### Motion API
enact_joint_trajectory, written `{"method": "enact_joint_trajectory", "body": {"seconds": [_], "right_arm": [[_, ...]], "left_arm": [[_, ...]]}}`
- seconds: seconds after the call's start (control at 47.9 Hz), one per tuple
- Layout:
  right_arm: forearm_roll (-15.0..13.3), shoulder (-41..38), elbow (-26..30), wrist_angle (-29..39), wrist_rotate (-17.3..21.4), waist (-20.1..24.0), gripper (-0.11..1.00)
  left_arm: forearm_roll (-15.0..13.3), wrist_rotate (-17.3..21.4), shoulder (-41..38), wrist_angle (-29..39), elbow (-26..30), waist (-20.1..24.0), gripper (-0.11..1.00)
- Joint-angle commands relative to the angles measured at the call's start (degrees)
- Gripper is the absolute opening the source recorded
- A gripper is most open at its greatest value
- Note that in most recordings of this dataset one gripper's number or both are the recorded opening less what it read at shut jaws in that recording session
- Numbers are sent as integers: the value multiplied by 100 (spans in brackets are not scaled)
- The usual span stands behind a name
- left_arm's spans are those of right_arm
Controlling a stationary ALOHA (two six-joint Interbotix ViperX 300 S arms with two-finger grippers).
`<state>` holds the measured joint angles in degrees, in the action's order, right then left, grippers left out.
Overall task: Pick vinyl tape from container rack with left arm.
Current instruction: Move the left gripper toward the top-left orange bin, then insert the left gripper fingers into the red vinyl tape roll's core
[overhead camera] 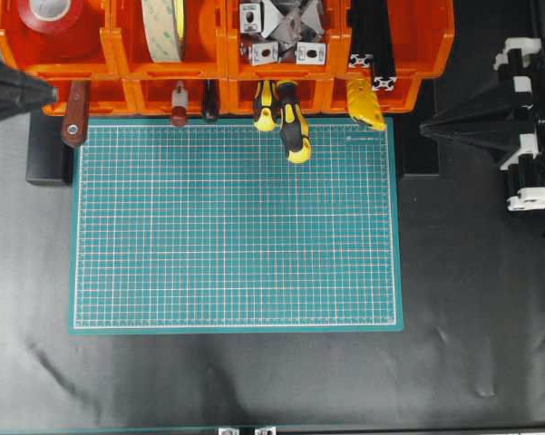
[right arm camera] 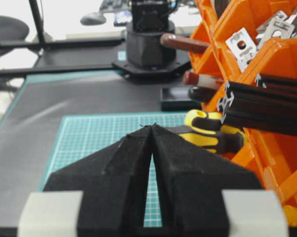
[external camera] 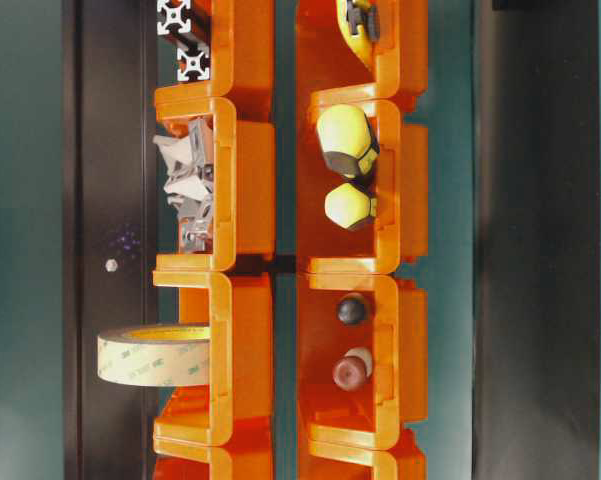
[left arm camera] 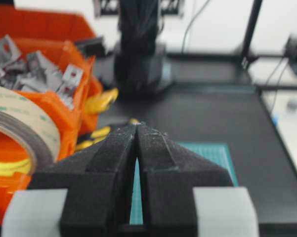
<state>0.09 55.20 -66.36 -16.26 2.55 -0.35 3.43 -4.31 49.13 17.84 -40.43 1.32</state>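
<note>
Vinyl tape (overhead camera: pixel 54 13): red roll with white core, lying in the far-left upper bin of the container rack (overhead camera: pixel 118 50), partly cut off by the top edge of the overhead view.
Left gripper (left arm camera: pixel 137 129): fingers pressed together, tips meeting, nothing between them; moving at the left edge of the table, close to the red roll's bin.
Right gripper (right arm camera: pixel 152 129): fingers also pressed together and holding nothing; sits at the right side, tips pointing across the mat.
Beige tape roll (overhead camera: pixel 164 27): standing on edge in the second upper bin, just beside the red roll's bin.
Metal brackets (overhead camera: pixel 281 32): heaped in the third upper bin.
Black extrusions (overhead camera: pixel 372 45): in the fourth upper bin, ends poking out the front.
Lower tier: tool handles stick out, among them yellow-black screwdrivers (overhead camera: pixel 286 113) reaching over the mat's far edge.
Cutting mat (overhead camera: pixel 236 236): green, gridded, in front of the rack.
</note>
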Motion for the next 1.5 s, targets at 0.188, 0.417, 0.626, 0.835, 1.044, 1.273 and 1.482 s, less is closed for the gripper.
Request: {"method": "enact_joint_trajectory", "body": {"seconds": [0.188, 0.417, 0.626, 0.835, 1.044, 1.273, 1.482], "right_arm": [[18, -44, 176, 123, 202, 35, 0], [18, -44, 176, 176, 202, 35, 0], [18, -44, 176, 176, 193, 44, 0], [18, -44, 167, 176, 202, 53, 0], [18, -44, 167, 176, 202, 44, 0], [18, -44, 132, 176, 211, 53, 0], [18, -18, 105, 176, 211, 44, 0]], "left_arm": [[97, 114, -1160, 3665, 2347, 501, 0], [97, 756, -1934, 5493, 3410, 853, 1], [123, 1081, -2250, 6100, 3656, 1020, 27], [123, 1257, -2338, 6179, 3595, 1204, 83], [123, 1345, -2505, 6187, 3507, 1336, 84], [123, 1345, -2672, 6196, 3393, 1521, 84], [114, 1327, -2707, 6187, 3146, 1538, 84]]}}
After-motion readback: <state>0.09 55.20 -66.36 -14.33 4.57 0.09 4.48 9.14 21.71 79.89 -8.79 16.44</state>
